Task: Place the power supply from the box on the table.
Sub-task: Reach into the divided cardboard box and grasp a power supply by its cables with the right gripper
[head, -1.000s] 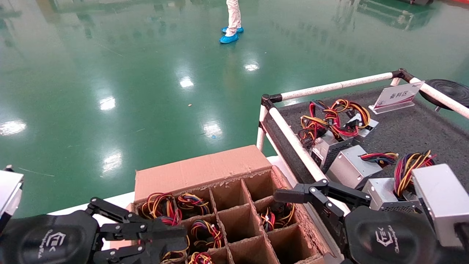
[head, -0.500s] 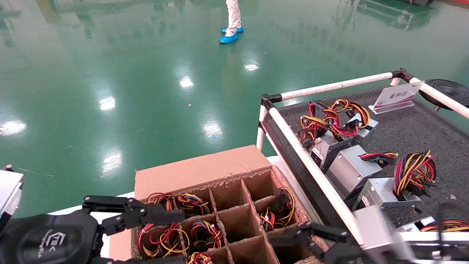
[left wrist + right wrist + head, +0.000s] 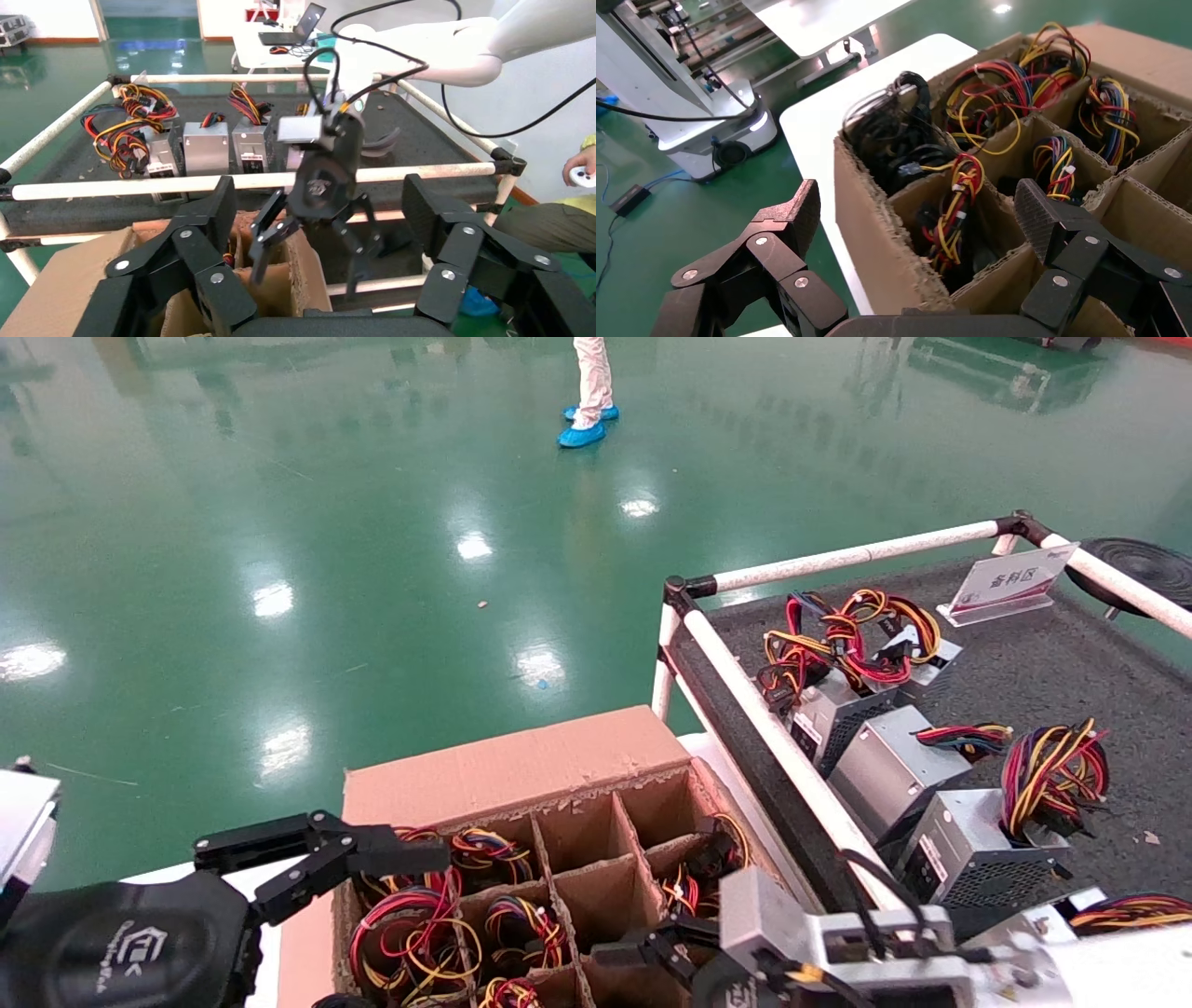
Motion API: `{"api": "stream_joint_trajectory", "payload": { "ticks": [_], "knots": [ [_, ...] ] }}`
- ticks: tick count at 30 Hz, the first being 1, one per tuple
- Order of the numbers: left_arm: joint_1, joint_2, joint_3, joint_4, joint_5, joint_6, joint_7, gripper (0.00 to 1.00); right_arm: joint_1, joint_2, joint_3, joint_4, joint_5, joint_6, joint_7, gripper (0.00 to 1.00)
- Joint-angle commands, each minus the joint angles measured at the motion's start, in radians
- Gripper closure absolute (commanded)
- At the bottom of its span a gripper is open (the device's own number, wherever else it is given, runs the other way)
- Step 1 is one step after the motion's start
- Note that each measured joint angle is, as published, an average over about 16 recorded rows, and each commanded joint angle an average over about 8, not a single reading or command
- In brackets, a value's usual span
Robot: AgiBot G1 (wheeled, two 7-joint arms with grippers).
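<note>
Right gripper [image 3: 643,957] hangs low over the near right cells of the box [image 3: 521,770], fingers spread and empty; my read is it's lining up for the next pick, since the wrist view looks straight down into wire-filled cells. Left gripper [image 3: 321,850] sits at the box's near left corner, also spread wide, holding nothing, probably just parked clear. Supplies left in the box [image 3: 961,203] stand in the divider cells with wire bundles up, so only red/yellow/black loops show; several right and far cells look empty. The grid keeps each unit upright and separate, so a pick likely means reaching down past the wires. Four units [image 3: 889,770] already lie in a row on the table [image 3: 1043,672] near its left rail [image 3: 773,733], wires trailing right and far. White sign [image 3: 1010,581] at the table's far edge. Table is dark felt inside white tube rails. Room: glossy green floor, a person [image 3: 589,388] in blue shoe covers standing far off.
</note>
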Motion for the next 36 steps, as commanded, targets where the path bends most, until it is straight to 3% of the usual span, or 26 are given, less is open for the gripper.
{"api": "stream_joint_trajectory", "payload": {
  "ticks": [1, 9, 11, 16, 17, 19, 36],
  "knots": [
    [0.000, 0.000, 0.000, 0.000, 0.000, 0.000, 0.000, 0.00, 0.019, -0.027, -0.014, -0.040, -0.023, -0.001, -0.015, 0.00],
    [0.000, 0.000, 0.000, 0.000, 0.000, 0.000, 0.000, 0.00, 0.078, -0.126, -0.050, -0.202, -0.069, -0.020, -0.085, 0.04],
    [0.000, 0.000, 0.001, 0.000, 0.000, 0.000, 0.000, 0.00, 0.089, -0.149, -0.057, -0.240, -0.076, -0.023, -0.104, 0.20],
    [0.000, 0.000, 0.001, 0.000, -0.001, 0.000, 0.000, 0.00, 0.113, -0.200, -0.069, -0.334, -0.087, -0.031, -0.146, 0.81],
    [0.000, 0.000, 0.001, 0.000, -0.001, 0.000, 0.000, 0.00, 0.117, -0.208, -0.071, -0.350, -0.088, -0.034, -0.153, 0.91],
    [0.000, 0.000, 0.001, 0.000, -0.001, 0.000, 0.000, 0.00, 0.124, -0.223, -0.075, -0.380, -0.091, -0.040, -0.167, 1.00],
    [0.000, -0.001, 0.002, 0.000, -0.001, -0.001, 0.001, 0.00, 0.138, -0.268, -0.098, -0.496, -0.108, -0.051, -0.220, 1.00]
  ]
}}
